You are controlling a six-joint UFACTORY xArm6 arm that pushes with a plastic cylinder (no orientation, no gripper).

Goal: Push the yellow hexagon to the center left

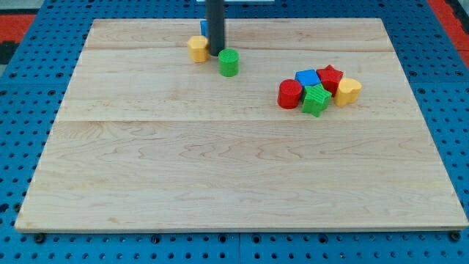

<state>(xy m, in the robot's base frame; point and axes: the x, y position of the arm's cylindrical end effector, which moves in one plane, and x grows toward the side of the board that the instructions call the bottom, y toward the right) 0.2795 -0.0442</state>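
Tip (216,54) sits just right of the yellow hexagon (197,48).

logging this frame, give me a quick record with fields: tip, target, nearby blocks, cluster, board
tip: my tip rests just right of the yellow hexagon, touching or nearly so
target: yellow hexagon, upper left of middle
nearby: green cylinder right of tip; blue block partly hidden behind rod
cluster, right: red cylinder, blue cube, red star, green star, yellow heart
board: wood

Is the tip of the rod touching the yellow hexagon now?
Cannot tell. In the camera view my tip stands right against the yellow hexagon on its right side, with no gap visible, but contact itself does not show plainly.
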